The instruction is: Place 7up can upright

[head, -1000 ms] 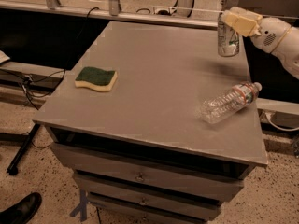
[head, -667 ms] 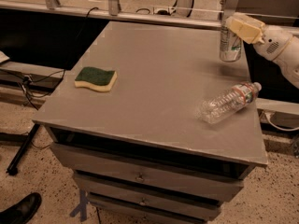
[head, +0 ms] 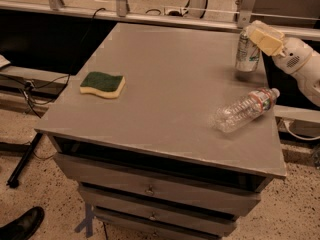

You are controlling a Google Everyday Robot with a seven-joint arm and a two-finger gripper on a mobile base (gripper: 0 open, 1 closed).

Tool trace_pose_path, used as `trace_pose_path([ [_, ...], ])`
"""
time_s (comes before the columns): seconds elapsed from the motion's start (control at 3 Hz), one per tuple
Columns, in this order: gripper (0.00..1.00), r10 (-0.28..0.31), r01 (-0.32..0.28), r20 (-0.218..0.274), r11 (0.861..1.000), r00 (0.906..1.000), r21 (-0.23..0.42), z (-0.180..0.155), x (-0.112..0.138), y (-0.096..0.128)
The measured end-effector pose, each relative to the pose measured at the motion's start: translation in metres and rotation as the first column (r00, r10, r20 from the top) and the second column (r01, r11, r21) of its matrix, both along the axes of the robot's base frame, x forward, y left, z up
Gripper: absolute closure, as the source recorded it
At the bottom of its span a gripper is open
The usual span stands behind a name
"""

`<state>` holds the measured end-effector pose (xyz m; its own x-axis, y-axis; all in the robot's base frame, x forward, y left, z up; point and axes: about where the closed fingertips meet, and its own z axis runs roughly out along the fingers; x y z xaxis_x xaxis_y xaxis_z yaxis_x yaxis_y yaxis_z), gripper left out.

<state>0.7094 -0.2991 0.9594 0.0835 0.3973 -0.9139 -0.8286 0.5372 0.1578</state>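
Grey and matte, the flat top of the bench (head: 170, 99) fills the middle of the camera view. It is a square slab with a thin, slightly worn front edge. Under it, stacked metal drawers (head: 150, 190) with small round knobs run down to the bottom of the frame.

The 7up can (head: 246, 51) is in the upper right, near the bench's far right corner. It is a short silver cylinder with green label marks and a shiny rim, and it stands upright with its base on the bench top. The claw (head: 262, 37) is a blocky, cream-coloured piece that lies against the can's upper right side, at the level of its top. The claw is slightly open, but whether it grips the can cannot be told here. Behind it, the smooth, rounded white arm (head: 302, 66) slants off to the right edge.

Below the can and apart from it, a clear crinkled plastic bottle (head: 245, 110) lies on its side. It has a red-and-white band near the neck, and its cap points to the upper right.

At the left of the bench top, well apart from both, a sponge (head: 102, 84) lies flat. It is yellow foam with wavy sides under a rough green top.

A black shoe (head: 20, 226) shows in the lower left corner on the speckled floor (head: 45, 184).
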Motion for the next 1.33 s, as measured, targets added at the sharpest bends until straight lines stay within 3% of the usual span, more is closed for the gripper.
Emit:
trace_pose_path([
  [1.0, 0.05, -0.01, 0.009, 0.016, 0.999, 0.9998, 0.051, -0.03, -0.017, -0.01],
  [1.33, 0.0, -0.029, 0.028, 0.021, 0.999, 0.9993, 0.041, -0.032, -0.024, -0.016],
])
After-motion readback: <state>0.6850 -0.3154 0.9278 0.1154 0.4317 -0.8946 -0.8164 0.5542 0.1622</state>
